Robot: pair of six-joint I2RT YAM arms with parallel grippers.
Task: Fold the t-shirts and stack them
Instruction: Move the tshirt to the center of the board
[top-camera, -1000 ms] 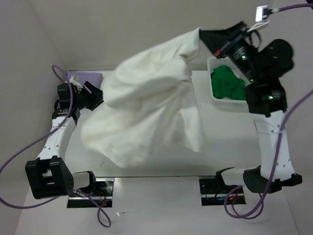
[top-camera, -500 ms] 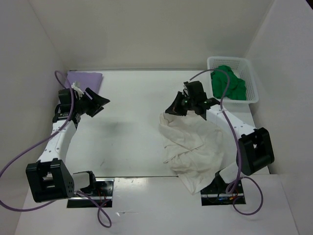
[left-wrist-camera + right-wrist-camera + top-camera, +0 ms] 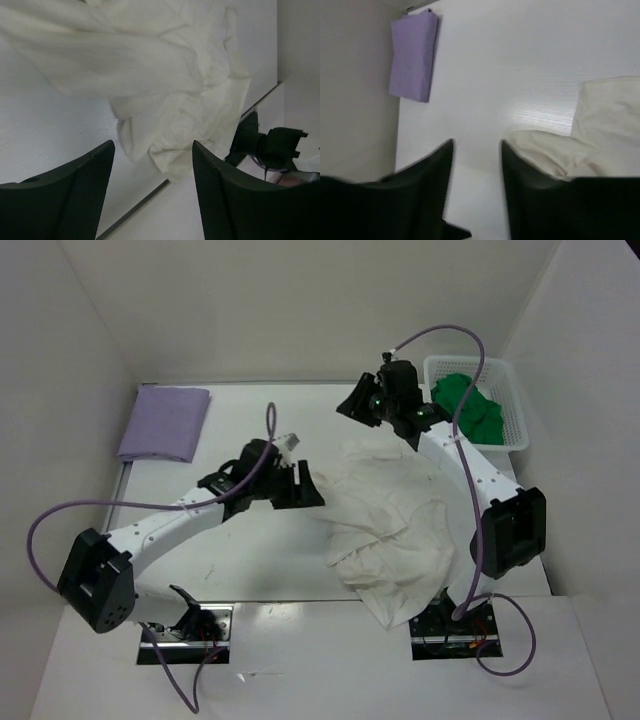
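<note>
The cream-white t-shirt (image 3: 395,530) lies crumpled on the right half of the table, its near part hanging over the front edge. My left gripper (image 3: 308,490) is open just beside its left edge; the left wrist view shows the cloth (image 3: 165,65) ahead of the spread fingers (image 3: 152,145), nothing between them. My right gripper (image 3: 355,405) hovers open beyond the shirt's far edge; the right wrist view has it (image 3: 477,142) empty over bare table, cream cloth (image 3: 600,125) to its right. The lavender t-shirt (image 3: 165,423) (image 3: 412,55) lies folded at the back left. The green t-shirt (image 3: 470,410) is bunched in the basket.
A white lattice basket (image 3: 512,390) stands at the back right corner against the wall. White walls close in the table on the left, back and right. Purple cables loop off both arms. The arm bases and their mounts sit at the near edge.
The right gripper has opened and let go of the cream shirt, then moved toward the back. The shirt now lies on the table. The left arm swung from the back left to the shirt's left edge.
</note>
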